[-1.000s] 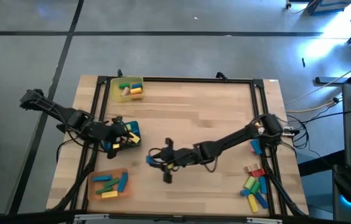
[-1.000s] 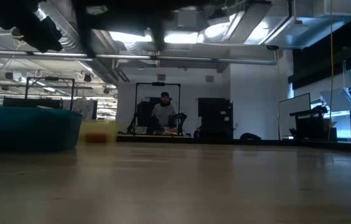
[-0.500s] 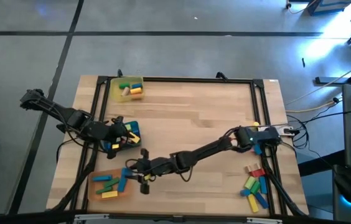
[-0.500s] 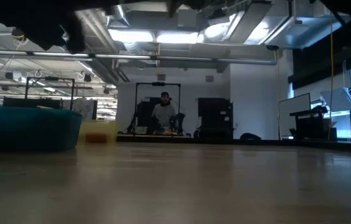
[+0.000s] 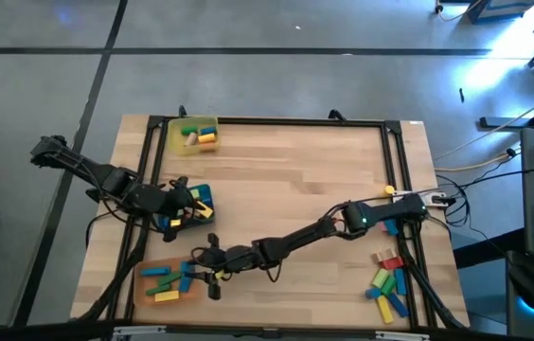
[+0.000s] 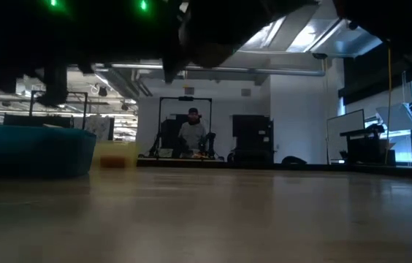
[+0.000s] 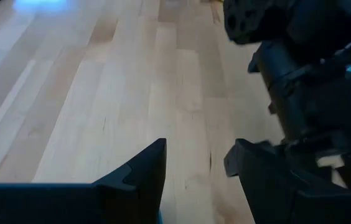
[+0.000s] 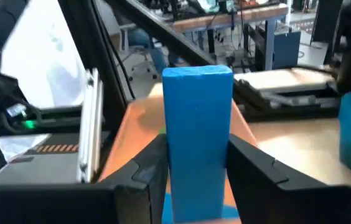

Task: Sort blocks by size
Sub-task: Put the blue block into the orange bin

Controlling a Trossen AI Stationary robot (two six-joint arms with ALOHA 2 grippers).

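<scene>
My right gripper (image 8: 197,152) reaches across the table to the right rim of the orange tray (image 5: 168,281) and is shut on a long blue block (image 8: 197,118). The tray holds several blue, green and yellow blocks. My left gripper (image 7: 194,155) hangs open over the blue tray (image 5: 184,210) with nothing between its fingers. Several more blocks (image 5: 388,282) lie loose on the table at the near right. A few blocks rest in the yellow tray (image 5: 194,134) at the far left. My right gripper pinches the blue block's two long sides (image 8: 178,162) between its two fingers, toward one end of the block. The fingers come about level from the table's right. The rest of the block stands out past the fingertips, lifted clear above the orange tray's wall (image 8: 132,134).
A black frame (image 5: 276,121) runs round the tabletop. The wood between the trays and the right-hand pile is bare. The blue tray (image 6: 31,150) and the yellow tray (image 6: 115,155) show at the left of the low view. A person sits far off in the room (image 6: 193,131).
My right gripper has travelled toward the table's left and near edges and sunk lower, from mid-table to the orange tray's right rim. It stays shut on the blue block, which has gone along with it.
</scene>
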